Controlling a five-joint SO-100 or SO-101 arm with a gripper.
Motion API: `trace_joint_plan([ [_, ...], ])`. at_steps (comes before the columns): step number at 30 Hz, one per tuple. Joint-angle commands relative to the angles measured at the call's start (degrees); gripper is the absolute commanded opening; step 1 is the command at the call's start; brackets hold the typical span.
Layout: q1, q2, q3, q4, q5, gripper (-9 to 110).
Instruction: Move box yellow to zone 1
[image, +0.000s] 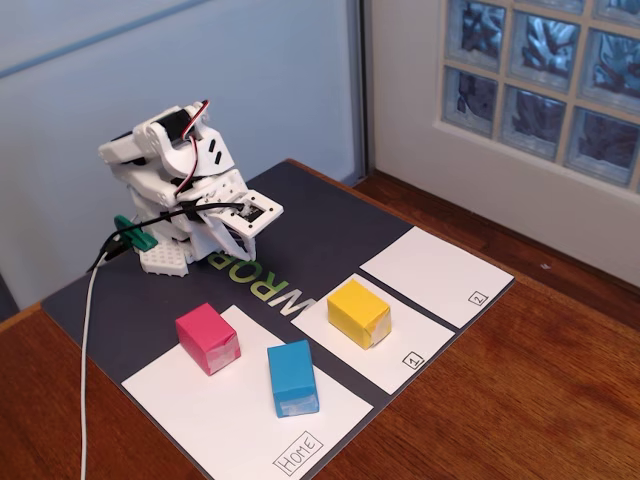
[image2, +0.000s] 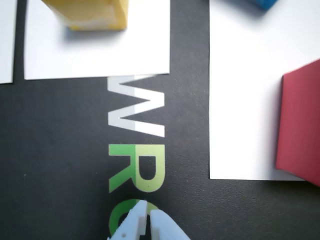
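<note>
Box yellow (image: 359, 312) already sits on zone 1 (image: 400, 335), fully inside the sheet from what I see in the fixed view; the wrist view catches only its lower edge (image2: 90, 14) at the top of the frame, on the same white paper (image2: 95, 55). My gripper (image2: 148, 220) is empty and pinched closed, fingertips nearly touching, hovering over the dark mat (image: 300, 230) above the green lettering (image2: 132, 167). The arm (image: 185, 185) is folded back at its base, well apart from every block.

Judgement: task looks done, so the main risk is me doing more. Any reach toward the sheet could nudge the yellow block off or skew the loose paper under it. I can't tell if the sheets are taped down.

Around it: pink block (image: 208, 338) and blue block (image: 293, 377) on the Home sheet (image: 240, 410), near each other but apart; zone 2 sheet (image: 437, 275) just beside zone 1, bare. White cable (image: 88, 340) trails off the mat's left side, could snag if the arm swings out. Nothing stands between gripper and yellow block.
</note>
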Motion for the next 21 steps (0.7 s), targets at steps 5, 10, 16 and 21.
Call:
trace_joint_plan([
  [5,2.2,6.59,5.62,0.62,-2.81,0],
  [10,2.29,6.59,7.56,-0.18,-3.08,0],
  [16,2.37,6.59,11.95,-1.93,-5.63,0],
  [21,1.76,6.59,12.39,-2.02,-6.33,0],
])
